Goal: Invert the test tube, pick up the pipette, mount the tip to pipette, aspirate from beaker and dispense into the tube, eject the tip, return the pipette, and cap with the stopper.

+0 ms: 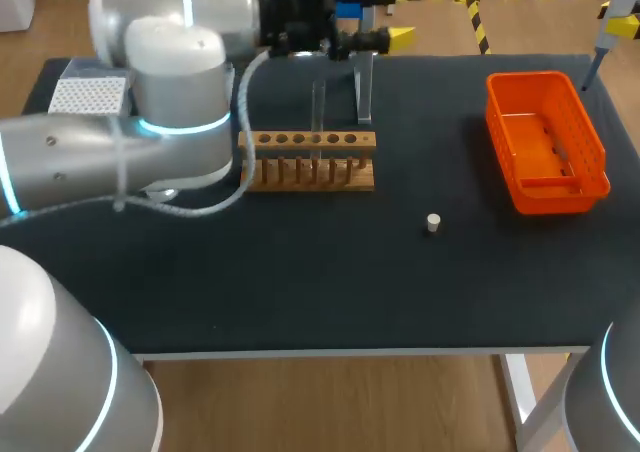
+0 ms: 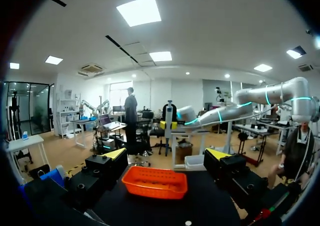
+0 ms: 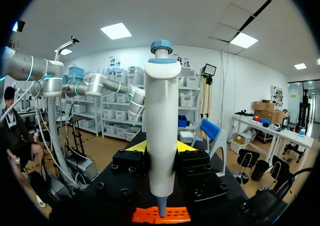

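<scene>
Right wrist view showed the right end effector [image 3: 160,153] clamped on the white blue-capped pipette [image 3: 162,126], pickup apparently done; the left end effector [image 2: 167,156] gaped empty; the small white stopper [image 1: 432,222] awaited capping.

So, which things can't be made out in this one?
Beaker: in no view; the left arm covers the left part of the table in the head view.
Right gripper: mostly beyond the head view's edge; only its fingertips and pipette show there.
Test tube: a faint clear shape above the rack, head view; too faint to tell which way up.
Tip on the pipette: too small in the head view to tell.
</scene>
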`<state>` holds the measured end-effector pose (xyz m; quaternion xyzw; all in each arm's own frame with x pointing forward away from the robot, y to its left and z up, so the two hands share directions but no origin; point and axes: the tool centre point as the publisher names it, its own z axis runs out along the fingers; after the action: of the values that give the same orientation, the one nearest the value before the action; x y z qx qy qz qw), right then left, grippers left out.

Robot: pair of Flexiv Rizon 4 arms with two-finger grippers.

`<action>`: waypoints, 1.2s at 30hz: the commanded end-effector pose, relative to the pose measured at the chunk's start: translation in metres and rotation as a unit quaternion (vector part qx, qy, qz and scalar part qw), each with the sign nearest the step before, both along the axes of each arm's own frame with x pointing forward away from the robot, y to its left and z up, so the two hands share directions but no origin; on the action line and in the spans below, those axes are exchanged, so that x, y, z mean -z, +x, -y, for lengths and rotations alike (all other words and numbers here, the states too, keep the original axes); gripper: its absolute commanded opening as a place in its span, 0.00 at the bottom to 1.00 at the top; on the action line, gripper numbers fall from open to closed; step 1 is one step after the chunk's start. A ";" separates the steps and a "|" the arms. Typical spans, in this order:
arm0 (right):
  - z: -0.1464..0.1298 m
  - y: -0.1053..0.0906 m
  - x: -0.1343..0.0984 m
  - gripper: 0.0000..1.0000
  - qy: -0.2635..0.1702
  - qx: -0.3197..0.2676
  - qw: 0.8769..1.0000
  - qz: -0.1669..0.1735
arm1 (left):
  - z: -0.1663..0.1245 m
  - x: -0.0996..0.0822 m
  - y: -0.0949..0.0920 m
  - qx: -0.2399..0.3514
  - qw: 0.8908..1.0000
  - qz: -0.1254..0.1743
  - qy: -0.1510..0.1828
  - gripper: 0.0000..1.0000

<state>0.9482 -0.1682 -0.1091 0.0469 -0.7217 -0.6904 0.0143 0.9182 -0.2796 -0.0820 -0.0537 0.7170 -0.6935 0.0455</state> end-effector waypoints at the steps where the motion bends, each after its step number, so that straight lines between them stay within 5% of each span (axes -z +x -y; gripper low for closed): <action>1: 0.000 -0.001 -0.001 0.00 -0.002 0.001 1.000 0.000 | -0.055 0.010 -0.016 -0.007 1.000 0.003 -0.027 1.00; 15: 0.000 -0.001 -0.001 0.00 -0.002 0.001 1.000 0.000 | -0.092 0.030 -0.022 -0.017 0.999 0.005 -0.028 1.00; 36: 0.000 -0.001 -0.001 0.00 -0.002 0.001 1.000 0.000 | -0.085 0.028 -0.022 -0.006 1.000 -0.011 -0.009 1.00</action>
<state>0.9482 -0.1683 -0.1091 0.0469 -0.7217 -0.6904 0.0143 0.8963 -0.1938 -0.1102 -0.0655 0.7105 -0.6995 0.0402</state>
